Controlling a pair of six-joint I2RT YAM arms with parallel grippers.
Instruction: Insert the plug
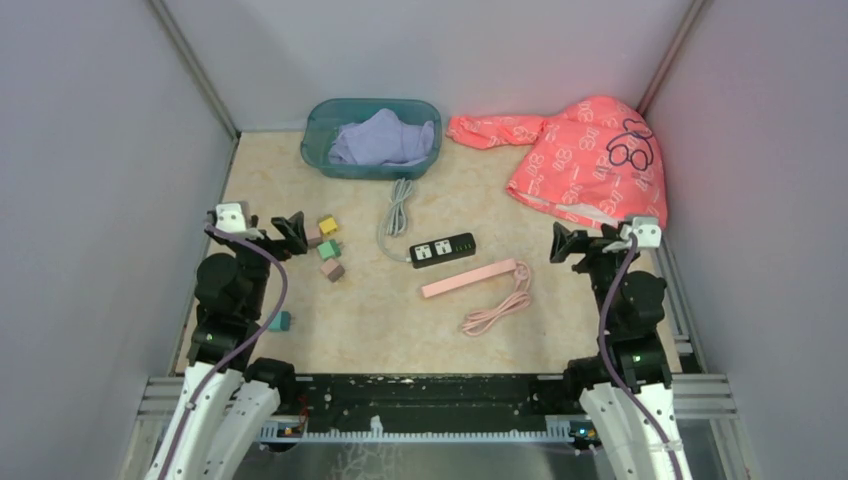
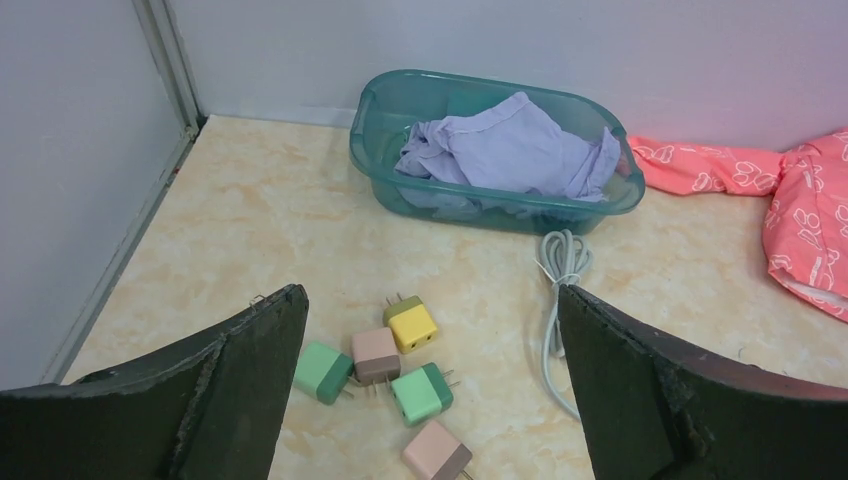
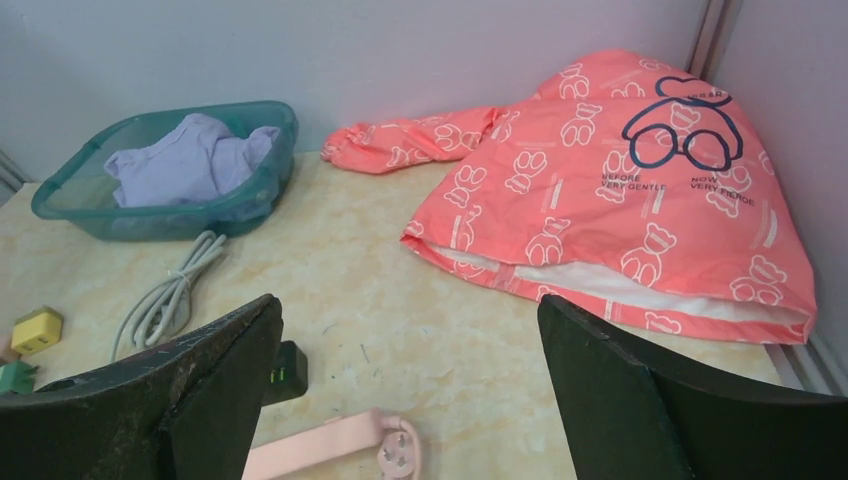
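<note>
Plugs (image 2: 375, 354): small cubes with metal prongs, one yellow, two green, two dusty pink. Clustered on table, left of centre, just ahead of left gripper (image 1: 293, 233). Teal plug (image 1: 280, 321) lies apart, beside left arm. Black strip (image 1: 442, 249) at mid-table, pink strip (image 1: 468, 278) near it. Left gripper and right gripper (image 1: 558, 245) both spread wide, holding nothing.

Left claw (image 1: 288, 232) hangs over the surface (image 1: 280, 190); a cluster of small plugs (image 1: 331, 249) lies just to its right. Right claw (image 1: 560, 243) faces the back wall. Black power strip (image 1: 442, 249) and pink power strip (image 1: 470, 279) lie between the claws, untouched by either.
</note>
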